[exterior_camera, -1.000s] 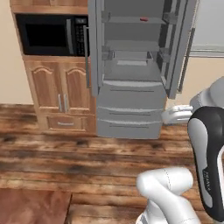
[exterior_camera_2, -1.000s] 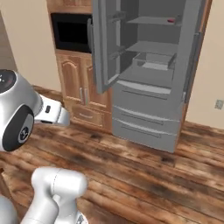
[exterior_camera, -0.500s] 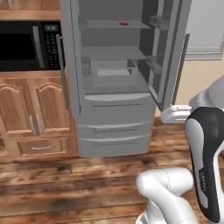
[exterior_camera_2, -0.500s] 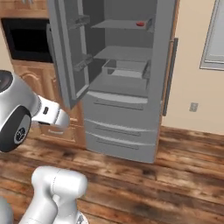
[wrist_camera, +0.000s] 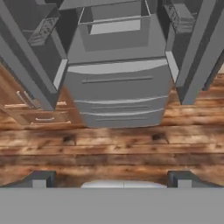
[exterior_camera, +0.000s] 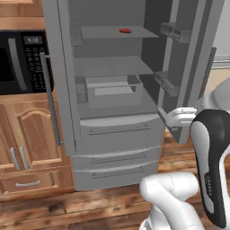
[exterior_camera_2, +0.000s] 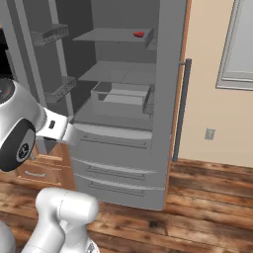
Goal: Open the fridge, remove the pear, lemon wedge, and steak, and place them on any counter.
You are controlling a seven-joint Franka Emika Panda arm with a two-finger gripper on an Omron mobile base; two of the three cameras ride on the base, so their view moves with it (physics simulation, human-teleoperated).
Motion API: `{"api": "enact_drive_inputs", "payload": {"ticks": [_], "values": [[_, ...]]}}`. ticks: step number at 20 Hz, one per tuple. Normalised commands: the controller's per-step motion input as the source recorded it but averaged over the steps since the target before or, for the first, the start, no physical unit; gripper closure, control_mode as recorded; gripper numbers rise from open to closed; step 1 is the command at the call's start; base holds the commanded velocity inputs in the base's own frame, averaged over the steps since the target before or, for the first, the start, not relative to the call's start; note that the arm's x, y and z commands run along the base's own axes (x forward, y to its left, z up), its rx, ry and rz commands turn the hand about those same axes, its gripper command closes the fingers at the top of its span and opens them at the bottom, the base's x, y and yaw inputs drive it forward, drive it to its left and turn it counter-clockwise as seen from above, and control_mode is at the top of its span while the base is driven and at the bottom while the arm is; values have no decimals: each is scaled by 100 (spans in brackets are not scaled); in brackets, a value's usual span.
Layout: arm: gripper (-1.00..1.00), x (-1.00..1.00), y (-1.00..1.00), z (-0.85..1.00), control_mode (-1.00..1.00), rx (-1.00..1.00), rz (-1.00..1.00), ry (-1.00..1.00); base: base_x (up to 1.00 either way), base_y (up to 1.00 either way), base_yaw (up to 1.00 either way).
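Both fridge [exterior_camera: 117,134] doors stood wide, baring the steak [exterior_camera: 125,31] on its top shelf; gripper [wrist_camera: 111,180], jaws spread, empty, hung low before its drawers.

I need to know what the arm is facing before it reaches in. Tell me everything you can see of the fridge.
The fridge is a tall grey, metal-looking French-door unit standing on the wood floor beside light wooden cabinets. Both upper doors stand swung open, each with wire-fronted bins inside and a vertical bar handle. Inside are two flat shelves above an open-topped grey bin. A small red piece, the steak, lies on the top shelf. Below, three stacked drawers with horizontal handles are shut. Nothing of the robot touches it.
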Motion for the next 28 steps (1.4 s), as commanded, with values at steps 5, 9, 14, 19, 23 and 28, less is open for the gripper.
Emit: {"api": "enact_drive_inputs", "payload": {"ticks": [5, 9, 14, 19, 23, 28], "values": [[-100, 0, 0, 0, 100, 0, 0, 0, 100, 13, -14], [-100, 0, 0, 0, 100, 0, 0, 0, 100, 11, -12], [-100, 0, 0, 0, 100, 0, 0, 0, 100, 28, -12], [-100, 0, 0, 0, 100, 0, 0, 0, 100, 30, -10], [-100, 0, 0, 0, 100, 0, 0, 0, 39, 18, -4], [-100, 9, 5, 21, -100, 0, -2, -8, -9, 1, 0]]}}
